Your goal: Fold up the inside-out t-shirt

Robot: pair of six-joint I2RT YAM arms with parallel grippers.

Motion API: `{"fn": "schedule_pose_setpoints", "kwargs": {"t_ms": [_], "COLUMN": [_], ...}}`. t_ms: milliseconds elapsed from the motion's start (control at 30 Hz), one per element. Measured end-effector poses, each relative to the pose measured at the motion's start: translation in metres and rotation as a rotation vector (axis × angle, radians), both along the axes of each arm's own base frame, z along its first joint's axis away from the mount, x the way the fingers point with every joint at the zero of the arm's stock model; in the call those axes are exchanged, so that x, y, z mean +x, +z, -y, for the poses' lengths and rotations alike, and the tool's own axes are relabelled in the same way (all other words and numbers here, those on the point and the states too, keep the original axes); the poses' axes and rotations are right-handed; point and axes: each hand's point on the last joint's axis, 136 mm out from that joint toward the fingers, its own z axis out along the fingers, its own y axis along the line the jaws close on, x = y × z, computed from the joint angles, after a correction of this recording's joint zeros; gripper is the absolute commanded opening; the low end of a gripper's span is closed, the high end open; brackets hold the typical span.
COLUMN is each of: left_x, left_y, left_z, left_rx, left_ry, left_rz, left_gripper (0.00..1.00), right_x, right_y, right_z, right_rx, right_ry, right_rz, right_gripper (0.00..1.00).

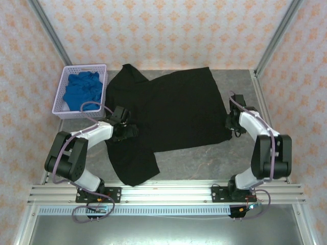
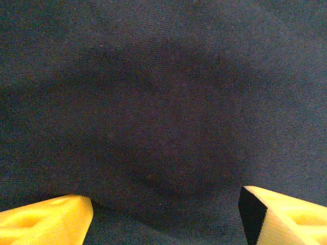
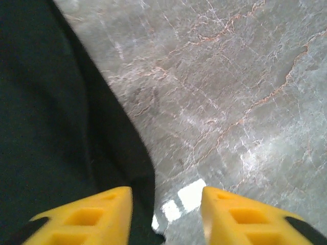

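The inside-out t-shirt [image 1: 173, 109] lies spread black over the grey table, one flap reaching toward the near edge. My left gripper [image 1: 124, 127] sits low over the shirt's left part. In the left wrist view its two yellow fingertips stand far apart at the bottom corners, so the left gripper [image 2: 166, 204] is open, with dark fabric [image 2: 163, 102] close below. My right gripper [image 1: 231, 122] is at the shirt's right edge. In the right wrist view this gripper [image 3: 166, 204] is open, the shirt's hem [image 3: 51, 127] running by its left finger and bare table between the tips.
A lilac basket [image 1: 64, 84] holding a bright blue cloth [image 1: 83, 89] stands at the back left, next to the shirt's sleeve. Bare marbled table [image 1: 204, 158] shows in front of the shirt and to the right [image 3: 230, 92]. Metal rails frame the table.
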Motion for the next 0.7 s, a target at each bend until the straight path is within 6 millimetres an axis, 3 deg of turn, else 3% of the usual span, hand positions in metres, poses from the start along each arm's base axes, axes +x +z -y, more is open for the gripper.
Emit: {"fn": "schedule_pose_setpoints", "kwargs": {"t_ms": [100, 267, 367, 533, 700], "left_x": [0.0, 0.001, 0.002, 0.004, 0.007], "left_y": [0.0, 0.001, 0.001, 0.0, -0.001], "left_z": [0.001, 0.002, 0.004, 0.005, 0.006], "left_rx": [-0.003, -0.011, -0.018, -0.024, -0.026], "left_ry": [-0.001, -0.004, -0.007, -0.008, -0.009], "left_rz": [0.0, 0.003, 0.008, 0.014, 0.023], "left_gripper": [0.78, 0.78, 0.78, 0.78, 0.78], "right_x": [-0.012, -0.031, -0.034, -0.029, -0.023], "right_y": [-0.003, -0.035, -0.047, -0.051, -0.048], "right_z": [-0.011, -0.02, -0.019, -0.011, 0.001], "right_rx": [0.035, 0.077, 0.076, 0.065, 0.023], "right_ry": [0.006, 0.0, -0.005, -0.027, -0.051], "right_rz": [-0.002, -0.12, -0.17, -0.198, -0.201], "right_gripper": [0.51, 0.51, 0.44, 0.22, 0.17]}}
